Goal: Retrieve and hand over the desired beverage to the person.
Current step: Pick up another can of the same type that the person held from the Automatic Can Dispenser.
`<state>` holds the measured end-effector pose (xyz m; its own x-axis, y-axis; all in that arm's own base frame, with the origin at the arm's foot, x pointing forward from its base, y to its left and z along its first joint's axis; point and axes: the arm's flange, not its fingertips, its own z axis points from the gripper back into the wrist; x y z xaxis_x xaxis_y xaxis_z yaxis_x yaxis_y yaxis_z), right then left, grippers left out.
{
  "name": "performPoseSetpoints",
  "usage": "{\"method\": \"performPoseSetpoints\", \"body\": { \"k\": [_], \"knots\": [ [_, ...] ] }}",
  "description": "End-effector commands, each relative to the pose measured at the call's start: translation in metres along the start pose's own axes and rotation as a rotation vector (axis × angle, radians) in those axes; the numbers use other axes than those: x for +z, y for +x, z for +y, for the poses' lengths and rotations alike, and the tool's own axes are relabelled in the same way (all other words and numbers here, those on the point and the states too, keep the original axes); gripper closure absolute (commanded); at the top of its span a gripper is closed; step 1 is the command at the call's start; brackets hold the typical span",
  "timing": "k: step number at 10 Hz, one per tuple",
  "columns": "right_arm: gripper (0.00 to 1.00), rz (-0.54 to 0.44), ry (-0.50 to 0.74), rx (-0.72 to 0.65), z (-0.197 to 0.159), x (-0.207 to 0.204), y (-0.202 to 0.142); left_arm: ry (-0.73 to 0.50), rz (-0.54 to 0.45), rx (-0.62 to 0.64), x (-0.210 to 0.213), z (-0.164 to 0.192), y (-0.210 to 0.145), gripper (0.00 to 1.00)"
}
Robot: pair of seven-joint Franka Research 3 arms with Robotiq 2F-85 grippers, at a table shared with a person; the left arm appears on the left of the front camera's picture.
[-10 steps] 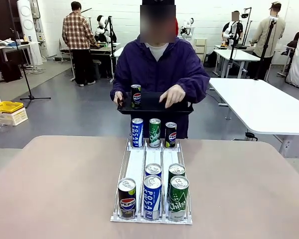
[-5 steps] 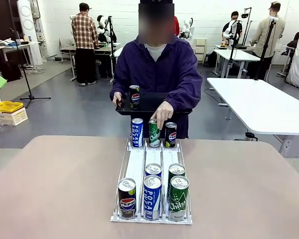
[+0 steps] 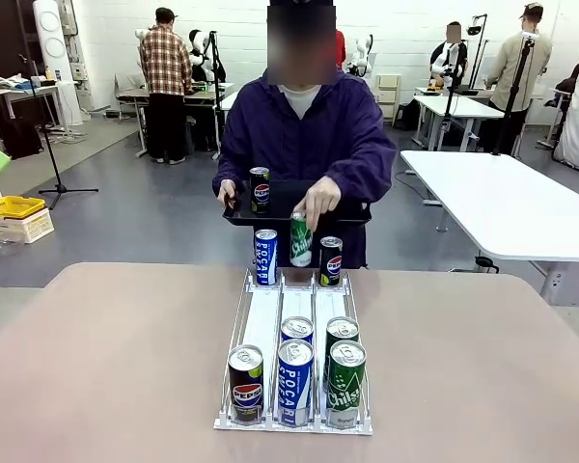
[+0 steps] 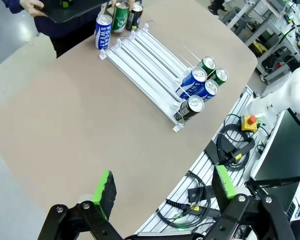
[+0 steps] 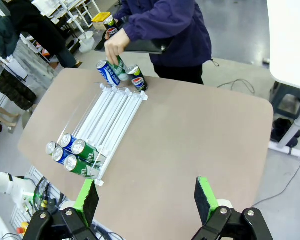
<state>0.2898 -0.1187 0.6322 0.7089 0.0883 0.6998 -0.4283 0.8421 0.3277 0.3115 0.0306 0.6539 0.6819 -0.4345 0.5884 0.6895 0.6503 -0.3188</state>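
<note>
Across the table stands the person (image 3: pixel 304 125) in a purple jacket, one hand holding a black tray (image 3: pixel 343 208) that carries a Pepsi can (image 3: pixel 261 189). The other hand (image 3: pixel 318 201) lifts a green can (image 3: pixel 301 239) off the far end of the white rack (image 3: pixel 268 318). A blue Pocari can (image 3: pixel 265 257) and a Pepsi can (image 3: pixel 331 260) stand at that far end. At the near end are a Pepsi can (image 3: pixel 245 385), two blue cans (image 3: pixel 294 382) and two green cans (image 3: pixel 345 384). My left gripper (image 4: pixel 165 186) and right gripper (image 5: pixel 146 199) hang open and empty, high above the table.
The brown table (image 3: pixel 106 367) has free room on both sides of the rack. Cables and an emergency-stop box (image 4: pixel 250 121) lie past the near edge. A white table (image 3: pixel 502 203) stands at the back right, and other people work farther off.
The person's free hand came down from the tray to the green can at the rack's far end and raised it. Both grippers stayed open.
</note>
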Motion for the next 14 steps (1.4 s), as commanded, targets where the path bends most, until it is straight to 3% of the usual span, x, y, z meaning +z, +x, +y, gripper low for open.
{"method": "performPoseSetpoints", "body": {
  "k": [1,14],
  "knots": [
    [0.0,-0.012,0.029,0.011,-0.0011,-0.001,0.0014,-0.012,-0.004,-0.006,-0.0001,0.0005,0.0006,0.0],
    [0.0,-0.012,0.029,0.011,-0.0011,-0.001,0.0014,-0.012,-0.004,-0.006,-0.0001,0.0005,0.0006,0.0]
  ]
}}
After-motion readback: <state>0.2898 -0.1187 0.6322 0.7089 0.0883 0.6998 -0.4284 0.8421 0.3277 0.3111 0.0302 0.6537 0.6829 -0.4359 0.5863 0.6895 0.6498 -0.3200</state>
